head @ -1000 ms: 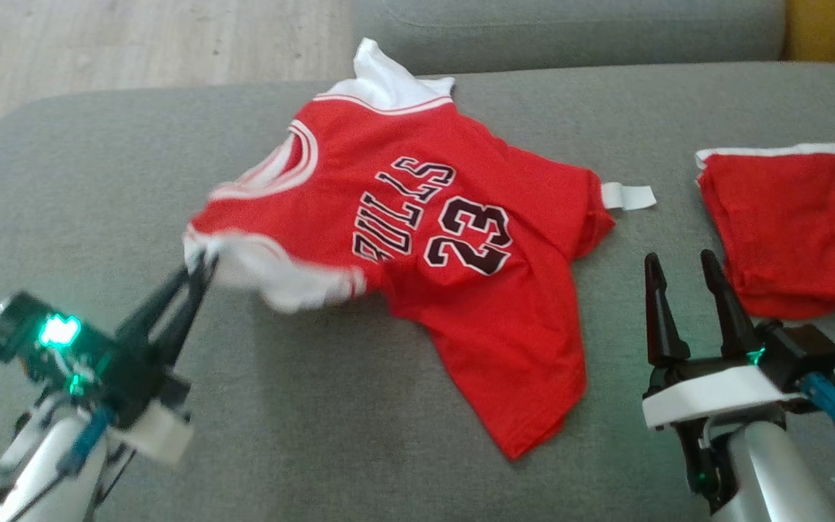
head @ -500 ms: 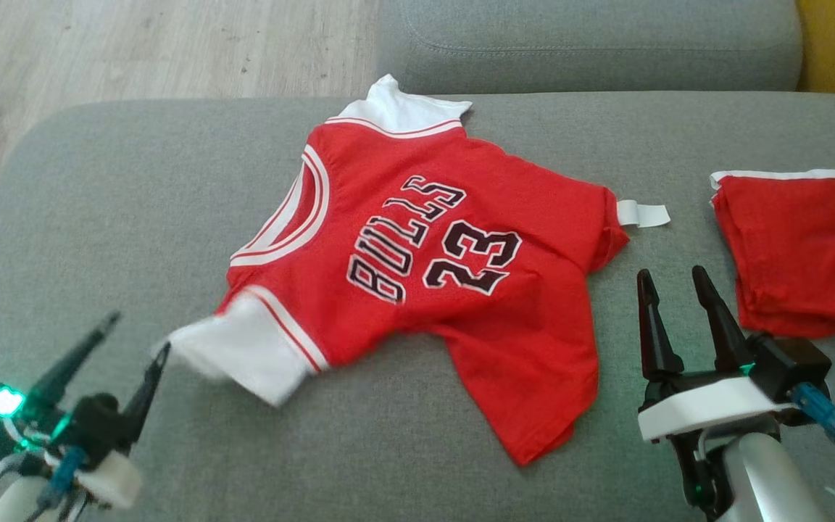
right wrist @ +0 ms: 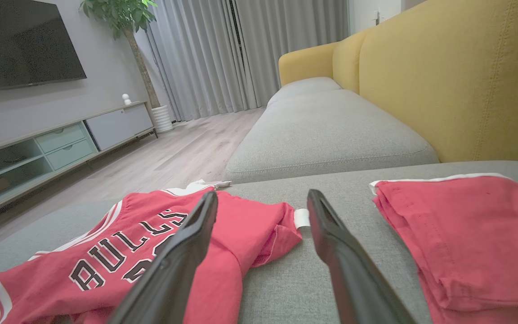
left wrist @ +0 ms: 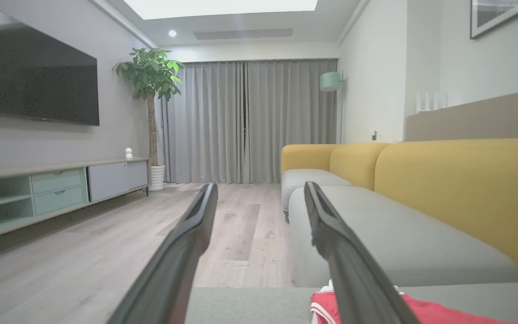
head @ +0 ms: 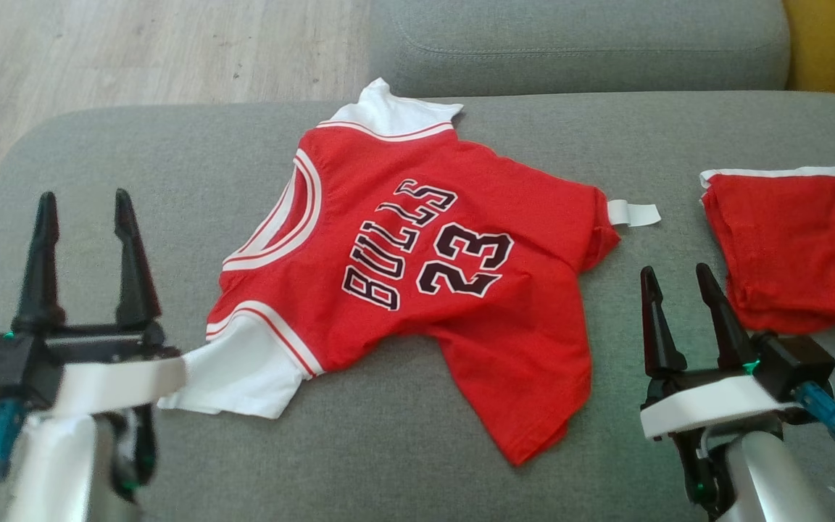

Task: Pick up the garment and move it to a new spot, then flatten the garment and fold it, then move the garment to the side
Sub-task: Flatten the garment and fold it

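The garment (head: 417,275) is a red jersey with white sleeves, lettered BULLS 23, lying spread and a bit rumpled on the grey sofa seat (head: 135,159). It also appears in the right wrist view as the garment (right wrist: 119,252), and a corner of it shows at the bottom of the left wrist view (left wrist: 421,310). My left gripper (head: 82,205) stands open to the left of the jersey, its wrist over the near white sleeve, holding nothing. My right gripper (head: 674,277) stands open and empty to the right of the hem.
A folded red piece with white trim (head: 794,246) lies on the seat at the right, close to my right gripper. A second grey cushion (head: 577,36) and a yellow backrest (head: 834,43) lie beyond. Wooden floor (head: 135,51) is off the seat's far left edge.
My left gripper let go of the white sleeve, opened wide, and swung upright to the left. The sleeve dropped flat onto the seat. The right gripper stayed put.
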Motion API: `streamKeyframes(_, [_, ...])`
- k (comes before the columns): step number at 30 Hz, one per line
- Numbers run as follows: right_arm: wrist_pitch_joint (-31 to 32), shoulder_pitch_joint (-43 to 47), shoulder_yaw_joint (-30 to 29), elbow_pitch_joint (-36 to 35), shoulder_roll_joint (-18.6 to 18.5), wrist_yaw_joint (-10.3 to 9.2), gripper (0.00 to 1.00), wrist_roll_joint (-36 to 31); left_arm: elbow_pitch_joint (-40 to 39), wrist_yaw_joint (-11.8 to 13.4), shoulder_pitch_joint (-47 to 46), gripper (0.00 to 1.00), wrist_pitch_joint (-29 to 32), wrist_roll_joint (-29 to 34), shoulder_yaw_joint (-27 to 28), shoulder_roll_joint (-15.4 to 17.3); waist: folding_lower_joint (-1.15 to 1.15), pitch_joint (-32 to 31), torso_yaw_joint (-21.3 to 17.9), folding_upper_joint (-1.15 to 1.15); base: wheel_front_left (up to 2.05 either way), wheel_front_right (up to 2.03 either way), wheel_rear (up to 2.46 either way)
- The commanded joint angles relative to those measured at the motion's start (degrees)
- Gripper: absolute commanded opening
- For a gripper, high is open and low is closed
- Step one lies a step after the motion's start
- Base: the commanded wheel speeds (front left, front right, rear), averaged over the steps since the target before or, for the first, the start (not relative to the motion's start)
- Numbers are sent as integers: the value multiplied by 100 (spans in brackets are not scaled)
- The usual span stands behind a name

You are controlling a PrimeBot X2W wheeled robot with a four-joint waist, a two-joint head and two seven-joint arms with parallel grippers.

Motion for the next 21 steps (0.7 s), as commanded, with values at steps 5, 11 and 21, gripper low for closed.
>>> streamKeyframes(5, [-61, -161, 122, -255, 0, 39, 100, 43, -369, -175, 175, 100, -29, -27, 248, -606, 0, 14, -57, 0, 0, 0, 0])
streamKeyframes(11, [-61, -170, 155, -288, 0, 39, 100, 62, -79, -427, 531, 100, -29, -76, 293, -1007, 0, 22, -106, 0, 0, 0, 0])
streamKeyframes(21, [21, -476, 52, -303, 0, 39, 100, -205, 39, -650, 386, 100, -29, 98, 321, -1135, 0, 337, 74, 0, 0, 0, 0])
